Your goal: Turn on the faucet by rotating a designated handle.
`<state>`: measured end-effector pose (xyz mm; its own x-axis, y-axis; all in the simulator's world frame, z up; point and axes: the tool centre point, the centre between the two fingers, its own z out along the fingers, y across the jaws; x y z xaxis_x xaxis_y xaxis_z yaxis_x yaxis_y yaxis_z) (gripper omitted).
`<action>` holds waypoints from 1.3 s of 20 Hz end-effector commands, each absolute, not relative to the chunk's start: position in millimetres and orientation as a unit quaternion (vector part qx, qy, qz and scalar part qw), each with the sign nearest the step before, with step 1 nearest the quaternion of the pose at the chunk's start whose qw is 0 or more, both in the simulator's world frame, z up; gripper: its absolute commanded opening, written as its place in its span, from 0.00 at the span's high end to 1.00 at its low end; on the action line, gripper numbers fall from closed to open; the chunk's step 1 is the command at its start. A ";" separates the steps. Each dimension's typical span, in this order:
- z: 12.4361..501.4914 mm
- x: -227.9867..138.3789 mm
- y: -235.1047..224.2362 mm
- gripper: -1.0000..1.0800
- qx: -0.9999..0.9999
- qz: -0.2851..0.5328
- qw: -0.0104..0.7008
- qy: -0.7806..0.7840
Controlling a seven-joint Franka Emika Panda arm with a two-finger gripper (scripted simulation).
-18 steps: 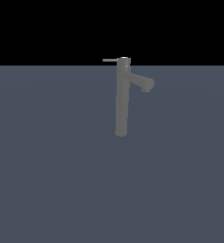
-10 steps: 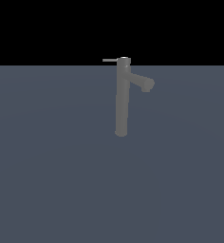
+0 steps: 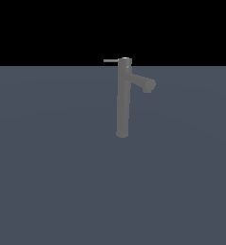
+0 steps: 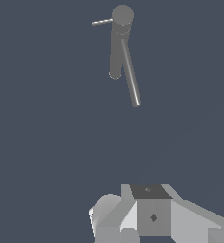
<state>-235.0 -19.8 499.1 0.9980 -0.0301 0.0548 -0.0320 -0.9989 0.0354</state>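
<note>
one faucet (image 3: 122, 98) stands upright on the desk (image 3: 48, 182), well apart from the pincer (image 4: 147, 213); handle (image 3: 110, 61) pokes sideways off its cap. can't tell if the pincer's open or closed.

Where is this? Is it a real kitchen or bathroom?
Probably not a real room: it looks like a computer-made practice scene. A tall matte grey cylindrical faucet with a thin light grey rod handle stands alone on a flat, plain blue-grey floor, against a black background.
</note>
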 end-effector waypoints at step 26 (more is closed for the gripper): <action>451.6 -67.0 -7.9 1.00 0.999 0.014 0.010 0.038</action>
